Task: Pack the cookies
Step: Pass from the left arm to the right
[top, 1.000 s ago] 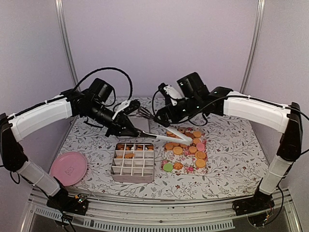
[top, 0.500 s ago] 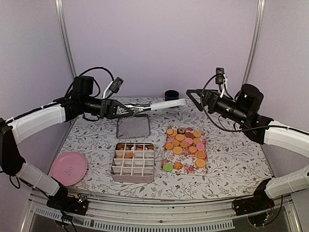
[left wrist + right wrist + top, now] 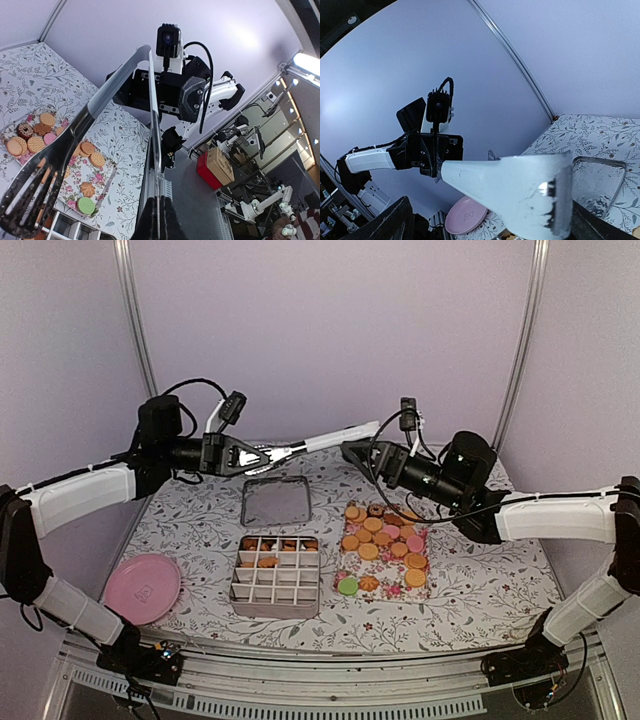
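On the flowered table (image 3: 480, 560), the cookies (image 3: 368, 551) lie on a tray (image 3: 392, 590) below the right pincer (image 3: 352, 451), which is spread wide. The left pincer (image 3: 262, 455), pressed together, pinches tongs (image 3: 322, 442).

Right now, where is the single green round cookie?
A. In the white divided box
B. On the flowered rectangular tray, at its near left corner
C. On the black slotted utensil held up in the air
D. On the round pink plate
B: the green round cookie lies on the flowered rectangular tray, at its near left corner, just to the right of the white divided box.
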Tool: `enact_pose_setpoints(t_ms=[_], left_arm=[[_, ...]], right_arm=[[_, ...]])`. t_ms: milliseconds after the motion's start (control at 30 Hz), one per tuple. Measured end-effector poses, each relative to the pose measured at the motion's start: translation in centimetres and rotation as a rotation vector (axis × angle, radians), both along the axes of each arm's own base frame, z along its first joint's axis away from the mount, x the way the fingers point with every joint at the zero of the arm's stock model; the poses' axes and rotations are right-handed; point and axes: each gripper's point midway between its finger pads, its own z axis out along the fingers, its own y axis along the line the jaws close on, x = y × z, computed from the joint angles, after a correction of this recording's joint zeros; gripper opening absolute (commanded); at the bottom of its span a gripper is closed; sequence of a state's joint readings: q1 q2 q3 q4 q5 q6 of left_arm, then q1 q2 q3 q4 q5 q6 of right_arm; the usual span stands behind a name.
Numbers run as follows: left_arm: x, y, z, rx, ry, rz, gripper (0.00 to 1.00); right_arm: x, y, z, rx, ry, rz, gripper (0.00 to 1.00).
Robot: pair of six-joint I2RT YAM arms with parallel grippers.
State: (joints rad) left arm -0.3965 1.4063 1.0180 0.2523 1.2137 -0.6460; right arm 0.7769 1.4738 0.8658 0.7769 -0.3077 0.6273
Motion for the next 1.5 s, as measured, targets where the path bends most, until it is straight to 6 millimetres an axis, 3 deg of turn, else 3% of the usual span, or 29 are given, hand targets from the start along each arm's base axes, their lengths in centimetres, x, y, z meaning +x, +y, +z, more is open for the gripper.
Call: enact_pose_setpoints(t_ms=[200,400,567,967,1100,1300,1433,1500], left_arm=[[0.4,0.3,0.1,-0.005,0.002,0.019,0.0],[0.5,0.4,-0.2,-0.007,0.013,0.025,0.0],[0.9,0.9,0.2,-0.016,-0.001,0.041,0.0],[1.4,1.2,-0.2,-0.01,-0.016,0.066,0.03],[1.7,1.4,-1.0,0.012,-0.013,0.087,0.12],[2.0,1.5,-1.9,0.035,-0.019,0.107,0.09],[1.9,1.5,-2.5,0.045,-0.017,0.106,0.25],[1.9,1.6,-2.6,0.049,-0.025,0.105,0.39]], right_arm=[[0.5,2.7,0.6,0.059,0.015,0.032,0.9],[1.4,4.1,2.1,0.12,0.01,0.055,0.75],[1.9,5.1,2.1,0.137,0.028,0.084,0.68],[2.5,5.9,1.0,0.107,0.085,0.094,0.47],[3.0,5.8,0.4,0.086,0.108,0.08,0.44],[3.4,5.6,-0.3,0.061,0.126,0.075,0.42],[3.3,5.6,-0.4,0.053,0.131,0.09,0.39],[3.4,5.6,-0.5,0.052,0.133,0.092,0.38]])
